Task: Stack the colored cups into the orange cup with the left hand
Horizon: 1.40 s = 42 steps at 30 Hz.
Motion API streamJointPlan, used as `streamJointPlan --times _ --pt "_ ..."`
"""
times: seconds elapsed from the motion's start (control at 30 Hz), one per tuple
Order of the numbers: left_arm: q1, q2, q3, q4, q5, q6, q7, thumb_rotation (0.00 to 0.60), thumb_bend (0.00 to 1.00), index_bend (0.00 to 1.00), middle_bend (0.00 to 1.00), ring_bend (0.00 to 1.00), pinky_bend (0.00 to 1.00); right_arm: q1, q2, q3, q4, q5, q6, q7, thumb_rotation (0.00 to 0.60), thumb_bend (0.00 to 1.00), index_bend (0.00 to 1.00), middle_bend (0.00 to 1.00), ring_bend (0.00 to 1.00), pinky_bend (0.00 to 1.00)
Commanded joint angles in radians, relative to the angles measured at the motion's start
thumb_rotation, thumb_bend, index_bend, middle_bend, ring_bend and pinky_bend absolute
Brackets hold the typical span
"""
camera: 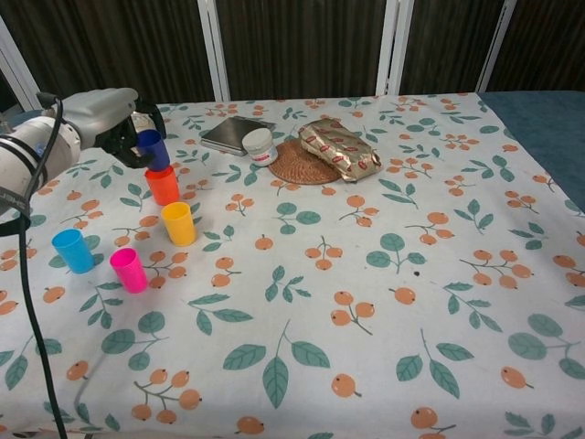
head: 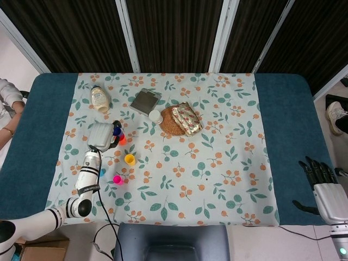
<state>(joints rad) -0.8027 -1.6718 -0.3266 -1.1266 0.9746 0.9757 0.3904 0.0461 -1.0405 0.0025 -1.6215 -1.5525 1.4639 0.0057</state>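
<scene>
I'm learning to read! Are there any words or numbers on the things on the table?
No words can be read here.
Gold snack bag: has red printing, too blurred to read.
White jar: label too small to read.
Mayonnaise-like bottle: no readable label.
Cups: plain, no writing.
</scene>
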Motion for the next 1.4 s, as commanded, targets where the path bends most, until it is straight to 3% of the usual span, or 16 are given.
streamJointPlan --times 0.03,0.2,0.27,0.37,0.43,0.63,0.7,0.8,0.9,1.4 --pt "0.004 0.001 0.006 0.002 -0.002 -0.009 -0.014 0.6 0.38 0.51 1.0 1.0 1.0 0.0 -0.002 0.002 -0.001 0.003 -0.001 0.0 0.6 0.19 0.0 0.0 0.0 0.0" --pt "-0.003 -0.006 0.02 0.019 -0.01 -0.031 -0.007 0.6 0.39 0.49 1.0 1.0 1.0 0.002 -0.002 0.004 -0.002 0.008 -0.005 0.002 0.6 0.19 0.0 0.0 0.0 0.0" --pt "-0.007 -0.011 0.023 0.026 -0.024 -0.042 0.005 0.6 0.39 0.37 1.0 1.0 1.0 0.002 -0.001 0.004 -0.002 0.007 -0.004 0.004 0.6 0.19 0.0 0.0 0.0 0.0" --pt "-0.009 -0.018 0.024 0.031 -0.037 -0.05 0.005 0.6 0.38 0.06 1.0 1.0 1.0 0.0 0.0 0.002 -0.002 0.002 0.0 0.007 0.6 0.19 0.0 0.0 0.0 0.0" --pt "-0.007 -0.022 0.024 0.029 -0.021 -0.035 -0.015 0.6 0.37 0.0 1.0 1.0 1.0 0.0 0.001 0.001 -0.002 0.002 -0.001 0.008 0.6 0.19 0.0 0.0 0.0 0.0" --pt "0.001 -0.013 0.027 0.002 0.007 -0.014 -0.041 0.6 0.36 0.0 1.0 1.0 1.0 0.0 0.002 0.001 -0.002 0.001 -0.001 0.011 0.6 0.19 0.0 0.0 0.0 0.0" --pt "0.021 0.024 0.038 -0.092 0.039 0.012 -0.059 0.6 0.36 0.0 1.0 1.0 1.0 0.0 0.003 0.0 -0.002 -0.003 0.0 0.014 0.6 0.18 0.0 0.0 0.0 0.0" --pt "0.088 0.132 0.087 -0.358 0.09 0.041 -0.103 0.6 0.36 0.0 1.0 1.0 1.0 -0.001 0.005 -0.008 -0.002 -0.018 0.0 0.02 0.6 0.19 0.0 0.0 0.0 0.0" --pt "0.107 0.167 0.115 -0.456 0.07 0.033 -0.086 0.6 0.35 0.03 1.0 1.0 1.0 0.0 0.006 -0.016 -0.002 -0.031 -0.002 0.021 0.6 0.19 0.0 0.0 0.0 0.0" --pt "0.094 0.06 0.157 -0.357 -0.016 0.054 0.045 0.6 0.35 0.16 1.0 1.0 1.0 -0.001 0.015 -0.026 0.003 -0.056 0.006 0.049 0.6 0.19 0.0 0.0 0.0 0.0"
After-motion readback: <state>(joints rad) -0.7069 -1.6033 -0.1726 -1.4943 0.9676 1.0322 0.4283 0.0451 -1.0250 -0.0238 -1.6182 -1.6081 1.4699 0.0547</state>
